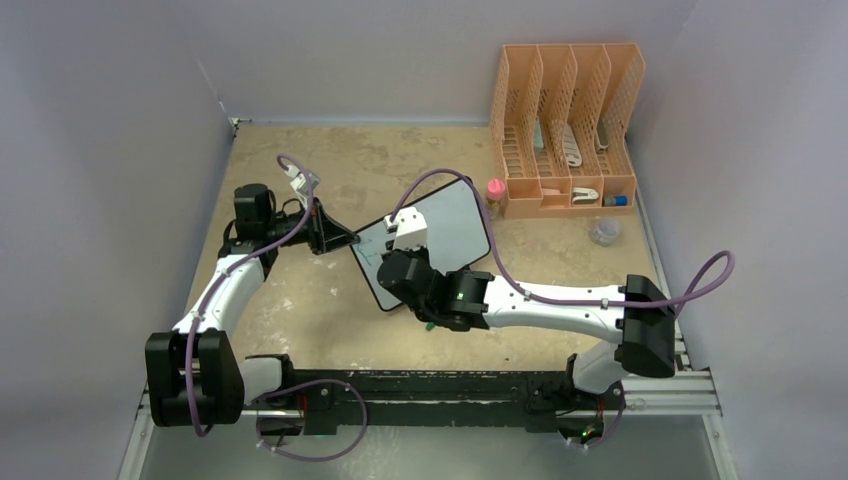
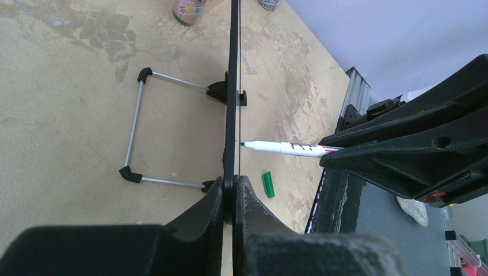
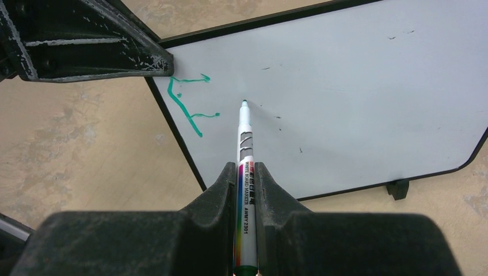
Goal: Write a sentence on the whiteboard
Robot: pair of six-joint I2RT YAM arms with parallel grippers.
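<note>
The whiteboard [image 1: 452,228] stands tilted on the table, black-framed. My left gripper [image 1: 345,240] is shut on its left edge; in the left wrist view the board [image 2: 232,86] shows edge-on between the closed jaws of that gripper [image 2: 235,187]. My right gripper [image 3: 245,169] is shut on a white whiteboard marker [image 3: 244,144], whose tip touches the board [image 3: 357,86] just right of a green letter "F" [image 3: 187,106], the only lettering of the sentence in view. The marker also shows in the left wrist view [image 2: 288,148].
A green marker cap [image 2: 267,184] lies on the table in front of the board. The board's wire stand [image 2: 135,132] sticks out behind it. An orange file organizer [image 1: 565,125], a pink-capped bottle [image 1: 494,195] and a small clear container [image 1: 604,231] stand at the back right.
</note>
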